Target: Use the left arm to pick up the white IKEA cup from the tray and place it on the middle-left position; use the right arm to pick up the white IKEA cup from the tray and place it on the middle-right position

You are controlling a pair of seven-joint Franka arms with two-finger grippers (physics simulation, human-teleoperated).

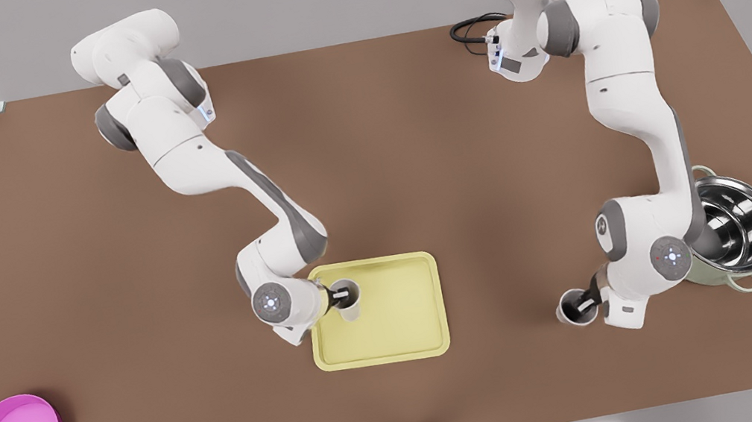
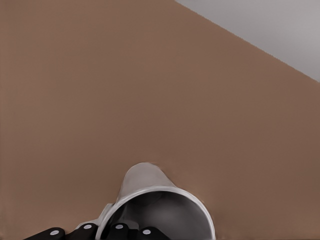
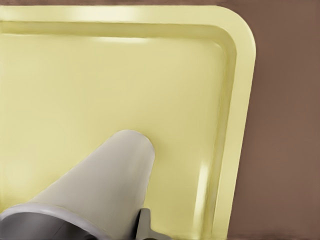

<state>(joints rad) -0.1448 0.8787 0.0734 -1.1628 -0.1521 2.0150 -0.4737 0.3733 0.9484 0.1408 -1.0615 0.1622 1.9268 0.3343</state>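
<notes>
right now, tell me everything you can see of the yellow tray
The tray is pale yellow, rectangular with rounded corners and a low raised rim, smooth and slightly glossy like plastic. It lies flat on the brown table, near the front view's middle. One white cup stands upright on it by the corner toward the front view's upper left, with the right gripper at its rim, one finger inside. The rest of the tray floor is bare.

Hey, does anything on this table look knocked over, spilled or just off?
Nothing is spilled or toppled. The left gripper pinches one upright white cup over the bare brown table. The right gripper pinches the other white cup on the pale yellow tray. One oddity: the left arm crowds the steel pot.
</notes>
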